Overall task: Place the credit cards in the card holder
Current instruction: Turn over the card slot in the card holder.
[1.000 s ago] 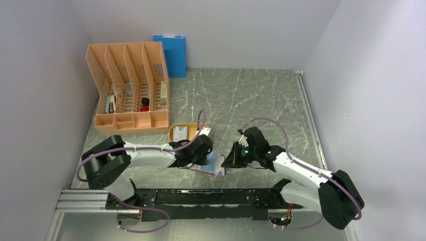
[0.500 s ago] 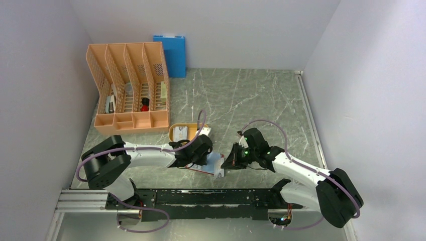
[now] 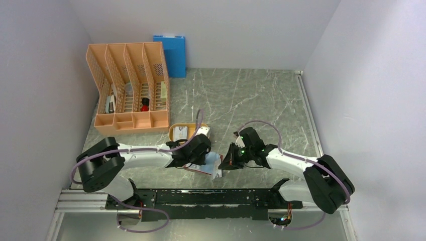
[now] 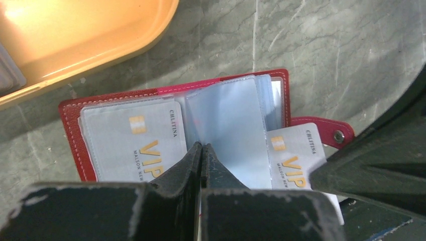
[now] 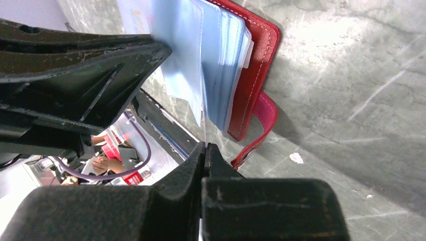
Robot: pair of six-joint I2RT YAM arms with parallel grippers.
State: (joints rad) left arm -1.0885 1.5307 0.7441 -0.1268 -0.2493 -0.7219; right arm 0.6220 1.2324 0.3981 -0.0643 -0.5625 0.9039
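The dark red card holder (image 4: pixel 70 118) lies open on the table, its pale blue sleeves fanned up; it also shows in the top view (image 3: pixel 213 165) and the right wrist view (image 5: pixel 261 55). One grey VIP credit card (image 4: pixel 133 140) sits in its left pocket. My left gripper (image 4: pixel 201 146) is shut on a sleeve (image 4: pixel 231 125) at the middle fold. My right gripper (image 5: pixel 205 145) is shut on a second credit card (image 4: pixel 294 155), held edge-on at the holder's right side over the red tab (image 4: pixel 329 131).
The orange oval tray (image 3: pixel 174 134) lies just behind the holder with a whitish card (image 3: pixel 182 132) in it. An orange file organiser (image 3: pixel 128 90) and a blue folder (image 3: pixel 171 54) stand at the back left. The front rail (image 3: pixel 211 198) is close.
My right gripper has come down a little with its card, at the holder's right edge. My left gripper stays on the sleeve.
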